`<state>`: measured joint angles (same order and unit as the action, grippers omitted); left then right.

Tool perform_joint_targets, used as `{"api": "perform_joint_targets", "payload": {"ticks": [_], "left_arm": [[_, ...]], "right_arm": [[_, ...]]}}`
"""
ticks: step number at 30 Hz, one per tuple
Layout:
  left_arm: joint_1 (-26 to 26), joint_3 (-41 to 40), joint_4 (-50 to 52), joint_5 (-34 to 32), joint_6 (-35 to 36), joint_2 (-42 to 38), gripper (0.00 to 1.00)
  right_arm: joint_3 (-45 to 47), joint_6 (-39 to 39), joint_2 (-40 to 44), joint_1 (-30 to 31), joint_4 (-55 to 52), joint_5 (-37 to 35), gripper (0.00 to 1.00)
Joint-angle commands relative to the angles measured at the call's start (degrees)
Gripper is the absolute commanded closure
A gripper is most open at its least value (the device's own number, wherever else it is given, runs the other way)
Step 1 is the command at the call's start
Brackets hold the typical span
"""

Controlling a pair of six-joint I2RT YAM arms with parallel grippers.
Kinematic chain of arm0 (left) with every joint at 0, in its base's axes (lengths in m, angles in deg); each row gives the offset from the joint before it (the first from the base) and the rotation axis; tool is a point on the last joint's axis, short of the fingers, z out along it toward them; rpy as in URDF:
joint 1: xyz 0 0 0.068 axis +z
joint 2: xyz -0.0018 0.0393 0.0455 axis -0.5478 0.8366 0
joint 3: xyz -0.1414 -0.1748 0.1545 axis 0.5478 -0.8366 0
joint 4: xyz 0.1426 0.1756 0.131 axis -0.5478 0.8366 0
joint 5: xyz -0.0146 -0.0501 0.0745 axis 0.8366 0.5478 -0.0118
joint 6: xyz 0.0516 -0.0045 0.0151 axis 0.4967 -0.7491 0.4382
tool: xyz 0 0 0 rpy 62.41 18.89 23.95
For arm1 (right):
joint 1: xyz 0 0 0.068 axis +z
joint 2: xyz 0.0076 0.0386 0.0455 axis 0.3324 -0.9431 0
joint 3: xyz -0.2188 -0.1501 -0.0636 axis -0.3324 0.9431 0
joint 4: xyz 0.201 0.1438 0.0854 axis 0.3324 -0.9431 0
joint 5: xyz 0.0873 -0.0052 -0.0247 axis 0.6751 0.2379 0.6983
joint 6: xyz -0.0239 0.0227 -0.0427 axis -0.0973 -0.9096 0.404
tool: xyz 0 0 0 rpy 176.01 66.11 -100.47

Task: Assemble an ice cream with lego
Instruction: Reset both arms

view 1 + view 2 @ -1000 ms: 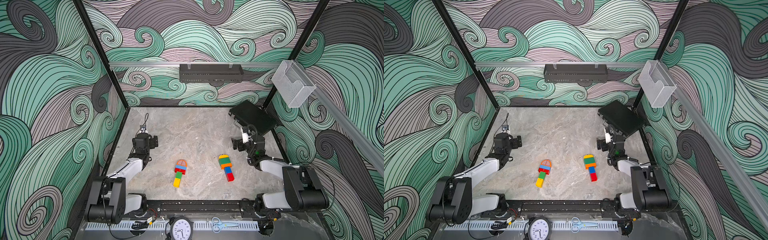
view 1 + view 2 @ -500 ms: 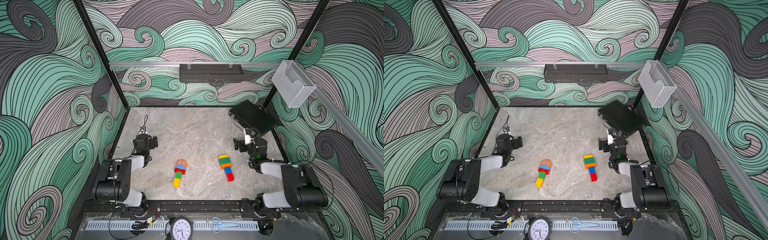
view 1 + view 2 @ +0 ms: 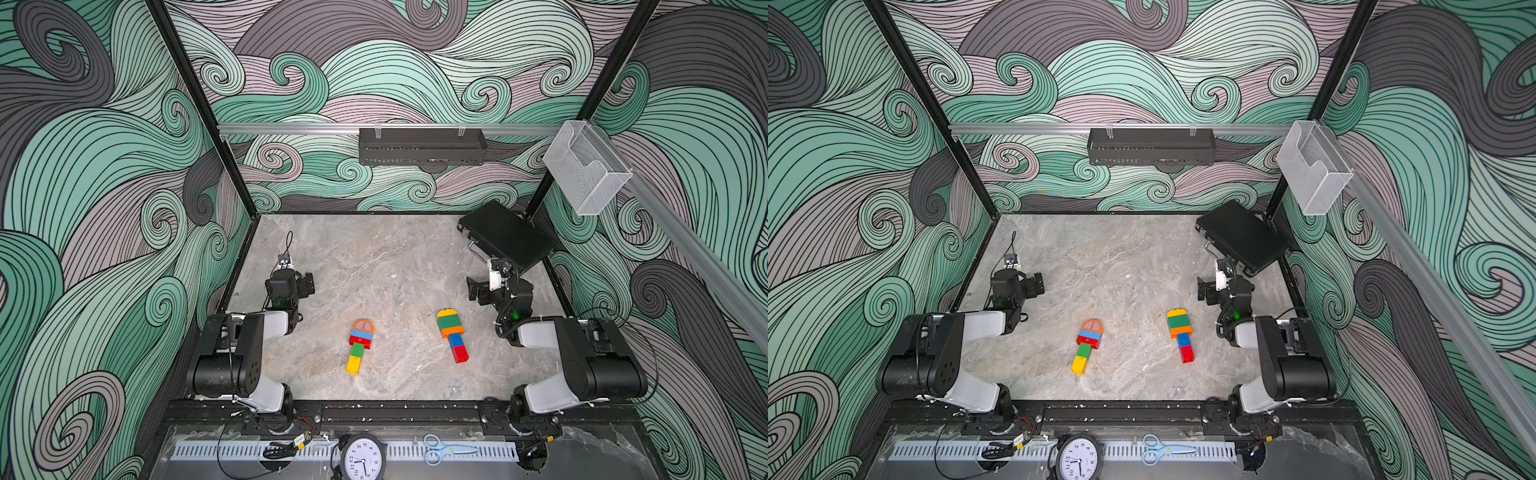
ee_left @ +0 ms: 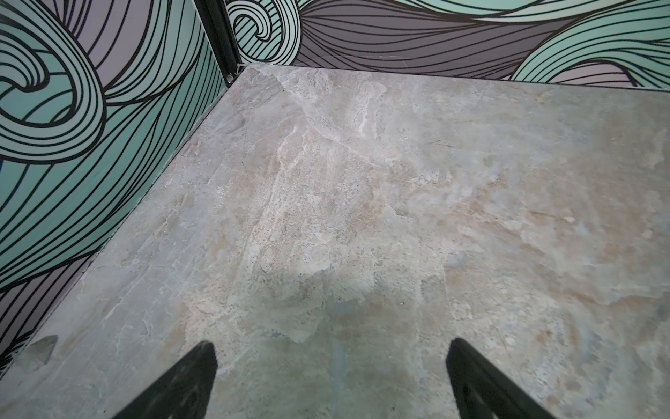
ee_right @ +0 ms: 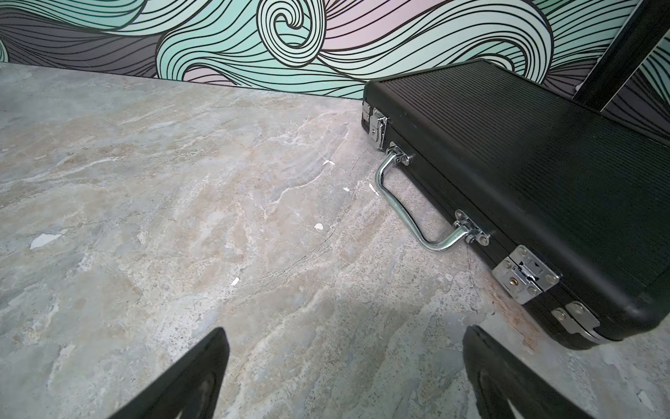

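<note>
Nearby, a clock [image 3: 363,457] and scissors [image 3: 446,449] sit at the front edge. Beyond, the orange-topped lego stack [image 3: 360,345] and the yellow-topped lego stack [image 3: 452,334] lie flat on the bench [image 3: 395,257], apart. The left gripper [image 4: 331,346] and right gripper [image 5: 344,330] flank them, spread and empty. Farthest, the black case [image 5: 525,181] has its near edge partly hidden by the right arm.

left arm [image 3: 232,353]: folded tight on itself; dark shoulder block at 7 o'clock in both top views, white forearm running from it toward 2 to 3 o'clock.
left wrist [image 3: 284,289]: at 9 o'clock, low, tipped downward.
left gripper [image 4: 331,353]: jaws spread wide with nothing between them; the two dark fingers [image 4: 181,381] show only their tips in the left wrist view.
right arm [image 3: 590,361]: folded tight; shoulder block at 5 o'clock, white forearm running toward 9 to 10 o'clock.
right wrist [image 3: 505,293]: at 3 o'clock, low, tipped downward.
right gripper [image 5: 346,337]: jaws spread wide, holding nothing.
both arms: mirrored poses, well apart, neither touching the other.
</note>
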<state>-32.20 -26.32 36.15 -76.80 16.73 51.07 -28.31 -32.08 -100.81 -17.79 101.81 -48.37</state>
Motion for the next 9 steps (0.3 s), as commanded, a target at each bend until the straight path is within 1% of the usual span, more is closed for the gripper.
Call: {"api": "perform_joint_targets", "payload": {"ticks": [1,9], "left_arm": [[0.36,0.52,-1.09,0.76,-0.48,0.28,0.02],[0.39,0.57,-1.02,0.71,-0.42,0.38,0.01]], "right_arm": [[0.19,-0.42,0.12,-0.06,1.90,-1.29,0.01],[0.01,-0.59,0.07,-0.05,1.66,-1.36,0.01]]}}
